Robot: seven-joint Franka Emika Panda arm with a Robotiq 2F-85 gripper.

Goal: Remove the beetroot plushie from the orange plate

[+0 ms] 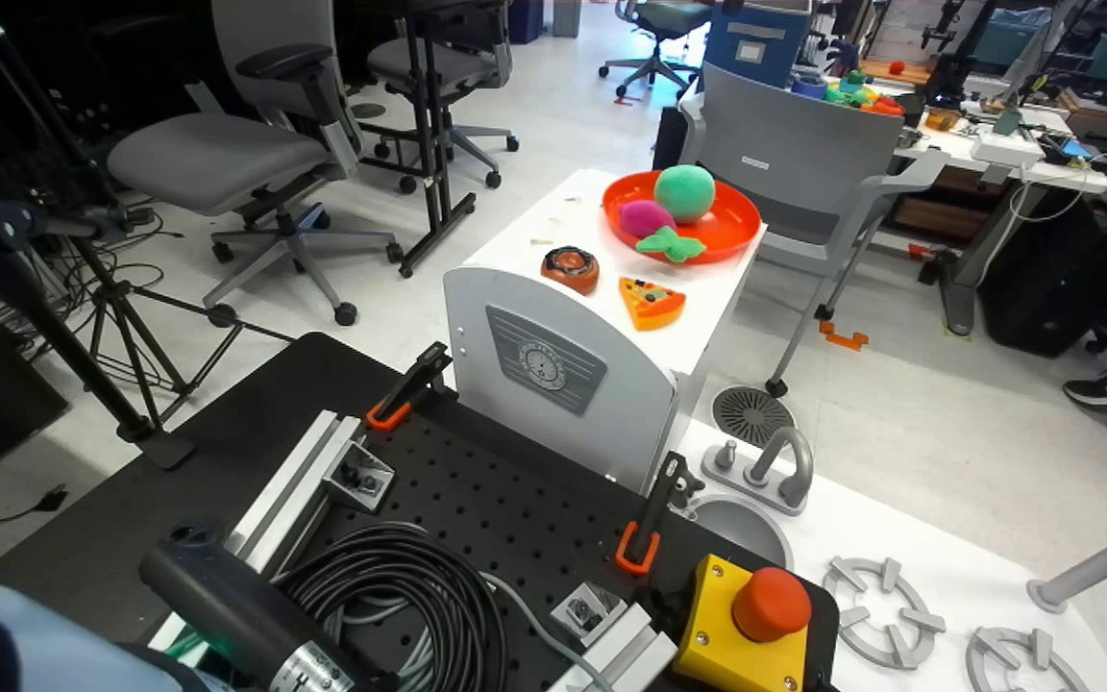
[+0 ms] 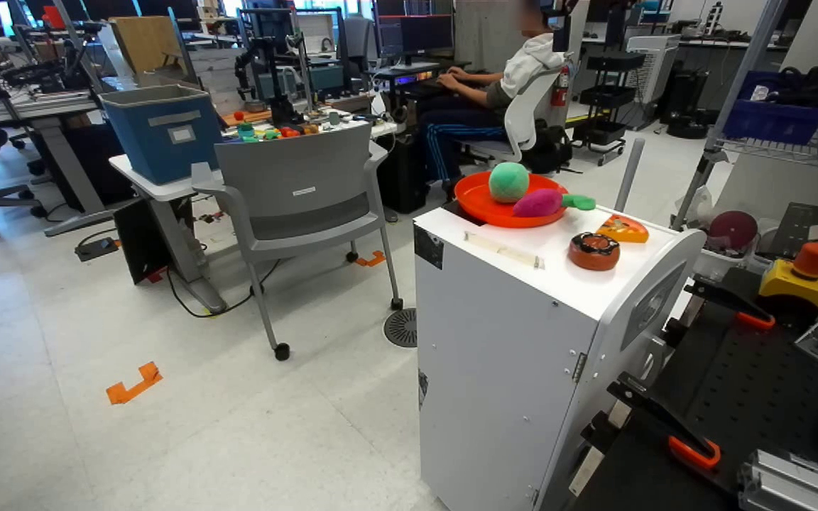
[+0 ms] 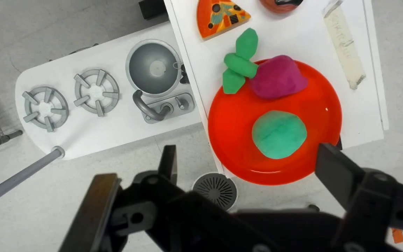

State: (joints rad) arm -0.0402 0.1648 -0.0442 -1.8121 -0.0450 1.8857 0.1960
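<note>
In the wrist view, a toy sink (image 3: 153,68) sits past the left finger (image 3: 167,162). Gripper (image 3: 247,154) is spread super wide, nothing gripped. Beyond the gap: beetroot plushie (image 3: 277,77) on the orange plate (image 3: 229,131), leaves (image 3: 246,43) over its rim, green plush ball (image 3: 279,134) nearer the fingers.

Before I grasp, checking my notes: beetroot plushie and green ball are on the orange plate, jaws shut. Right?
Not shut: the wrist view shows the jaws open, fingers wide apart. The beetroot plushie and green ball are indeed on the orange plate.
</note>
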